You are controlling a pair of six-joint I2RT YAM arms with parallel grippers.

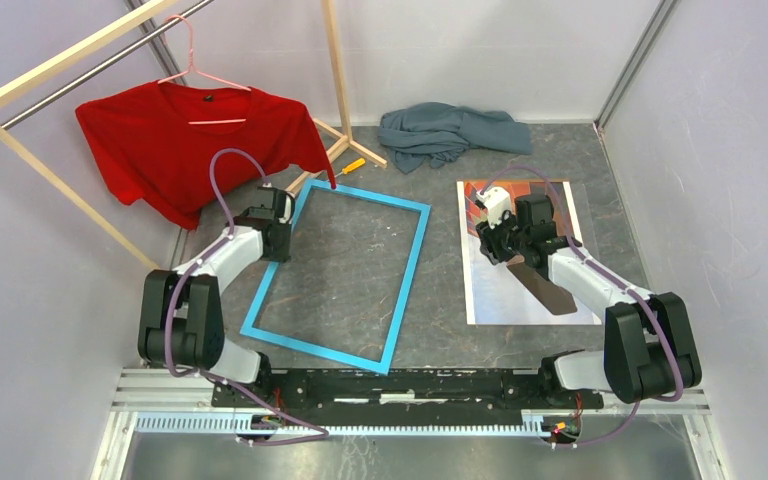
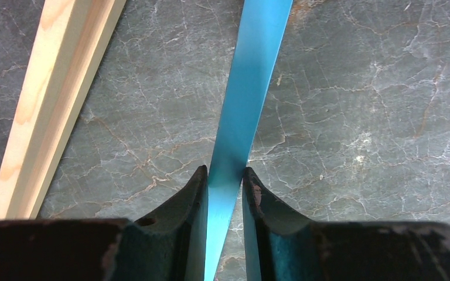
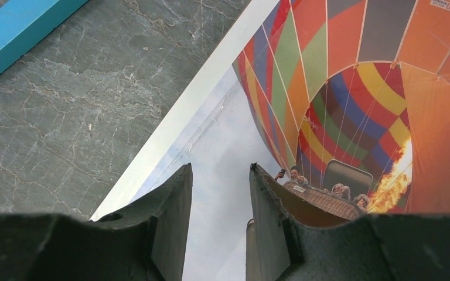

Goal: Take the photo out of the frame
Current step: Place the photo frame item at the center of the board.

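The light-blue frame (image 1: 340, 275) lies flat at the middle of the table, and the grey table shows through its opening. My left gripper (image 1: 278, 238) sits at the frame's upper-left rail. In the left wrist view the jaws (image 2: 225, 175) are slightly open over that blue rail (image 2: 252, 88). The photo (image 1: 520, 255), a colourful hot-air balloon print with a white border, lies flat to the right of the frame and apart from it. My right gripper (image 1: 495, 245) hovers over the photo's upper part. In the right wrist view it (image 3: 220, 170) is open over the print (image 3: 340, 88), with nothing between the fingers.
A wooden clothes rack (image 1: 50, 175) with a red T-shirt (image 1: 190, 130) on a hanger stands at the back left; its base bar (image 2: 58, 99) runs close beside the left gripper. A grey-blue cloth (image 1: 450, 130) and a yellow screwdriver (image 1: 352, 166) lie behind the frame. Walls close in both sides.
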